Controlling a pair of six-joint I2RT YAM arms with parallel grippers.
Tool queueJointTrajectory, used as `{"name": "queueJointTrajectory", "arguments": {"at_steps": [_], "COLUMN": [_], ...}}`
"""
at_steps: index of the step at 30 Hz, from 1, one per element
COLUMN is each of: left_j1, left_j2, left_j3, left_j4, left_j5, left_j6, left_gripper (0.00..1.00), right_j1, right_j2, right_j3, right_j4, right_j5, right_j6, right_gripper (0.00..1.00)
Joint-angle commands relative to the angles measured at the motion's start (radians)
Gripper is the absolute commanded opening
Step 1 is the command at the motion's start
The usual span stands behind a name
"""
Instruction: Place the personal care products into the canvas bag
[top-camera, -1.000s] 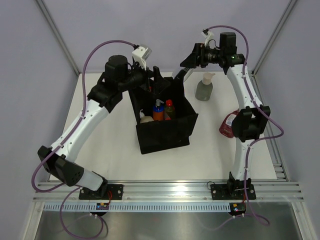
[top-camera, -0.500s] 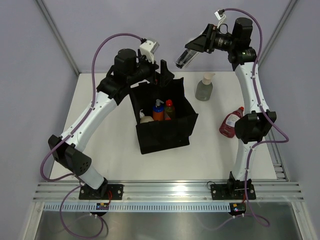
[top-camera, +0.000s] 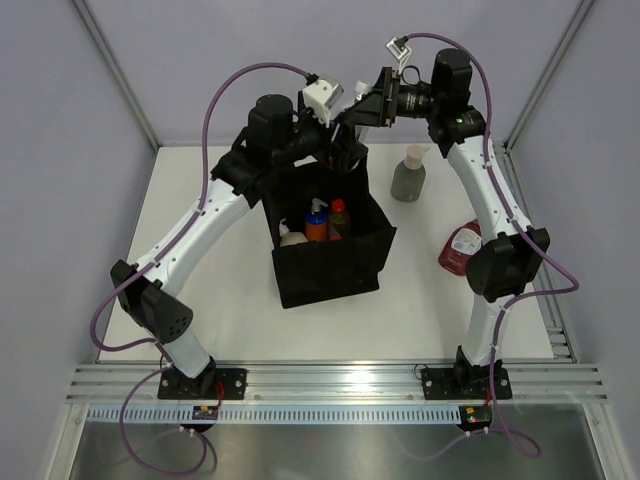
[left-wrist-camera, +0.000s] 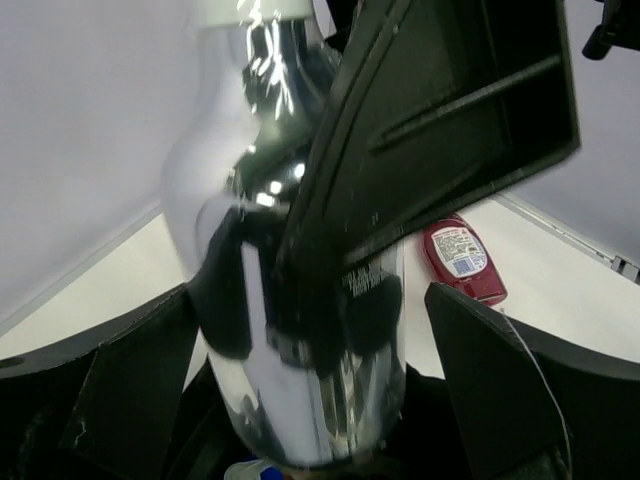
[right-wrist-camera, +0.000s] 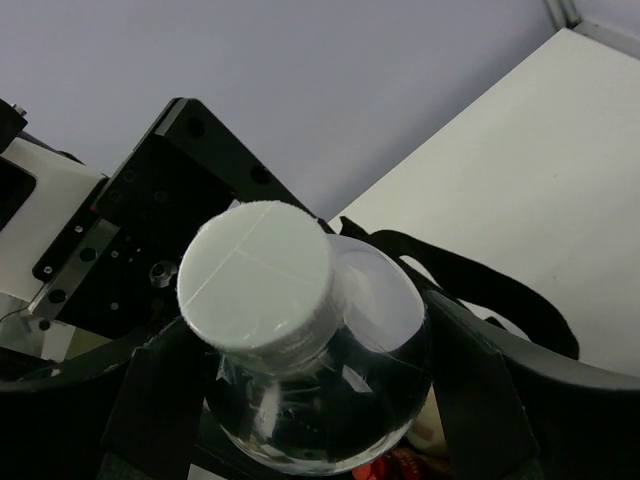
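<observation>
Readable writing: the clear bottle (left-wrist-camera: 290, 330) carries small dark print on its wall, too blurred to read. The flat dark red bottle (left-wrist-camera: 462, 262) has a white label with fine print that is also illegible. No brand can be made out.

The right gripper (right-wrist-camera: 320, 400) is clamped on the clear bottle, one finger (right-wrist-camera: 150, 400) on each side of the body, with the white cap (right-wrist-camera: 255, 275) facing its wrist camera. In the top view this gripper (top-camera: 362, 105) holds the bottle in the air over the far rim of the canvas bag (top-camera: 330, 265).

The left gripper (top-camera: 338, 150) sits just beside it at the same rim. Its fingers (left-wrist-camera: 130, 390) stand wide apart, with the bottle between them in its wrist view. Whether they touch it cannot be told.

Inside the bag, along the near-left side, stand the cream bottle (top-camera: 290, 237), the orange blue-capped bottle (top-camera: 316, 222) and the yellow red-capped bottle (top-camera: 339, 218).

The grey-green pump bottle (top-camera: 408, 178) stands upright on the counter (top-camera: 200, 270), right of the bag's far corner and apart from it. The dark red bottle lies near the counter's right edge, partly behind the right arm. Bare counter lies left of and in front of the bag.
</observation>
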Motion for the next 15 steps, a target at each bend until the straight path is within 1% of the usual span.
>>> {"name": "queueJointTrajectory", "arguments": {"at_steps": [1, 3, 4, 6, 8, 9, 10, 11, 12, 13, 14, 15], "left_j1": [-0.031, -0.038, -0.041, -0.042, -0.042, -0.042, -0.044, -0.044, -0.044, -0.044, -0.044, -0.044], "left_j2": [0.005, -0.013, -0.021, -0.048, -0.058, -0.059, -0.062, -0.065, -0.068, -0.085, -0.096, -0.108], "left_j3": [0.016, -0.021, -0.045, -0.125, -0.170, -0.176, -0.178, -0.179, -0.184, -0.188, -0.194, -0.205], "left_j4": [0.007, 0.002, 0.016, 0.059, 0.079, 0.087, 0.091, 0.093, 0.104, 0.113, 0.120, 0.136], "left_j5": [-0.044, -0.129, -0.148, -0.180, -0.191, -0.188, -0.183, -0.180, -0.170, -0.165, -0.162, -0.154], "left_j6": [0.039, 0.038, 0.030, 0.015, -0.001, -0.008, -0.015, -0.019, -0.022, -0.022, -0.022, -0.021], "left_gripper": [0.97, 0.95, 0.93, 0.80, 0.64, 0.43, 0.32, 0.22, 0.08, 0.01, 0.00, 0.00], "right_j1": [0.019, 0.021, 0.021, 0.027, 0.039, 0.047, 0.054, 0.059, 0.071, 0.074, 0.074, 0.076], "right_j2": [-0.115, -0.120, -0.123, -0.126, -0.131, -0.134, -0.140, -0.144, -0.147, -0.160, -0.164, -0.167], "right_j3": [0.012, 0.015, 0.010, 0.002, -0.013, -0.019, -0.019, -0.016, -0.015, -0.022, -0.025, -0.027], "right_j4": [0.145, 0.137, 0.136, 0.128, 0.113, 0.105, 0.088, 0.026, 0.002, -0.016, -0.048, -0.068], "right_j5": [-0.037, -0.034, -0.032, -0.032, -0.031, -0.034, -0.032, -0.028, -0.025, -0.018, -0.012, -0.009], "right_j6": [0.065, 0.071, 0.073, 0.076, 0.065, 0.056, 0.042, -0.013, -0.039, -0.062, -0.097, -0.116], "right_gripper": [0.00, 0.00, 0.00, 0.00, 0.00, 0.00, 0.00, 0.00, 0.00, 0.01, 0.02, 0.13]}}
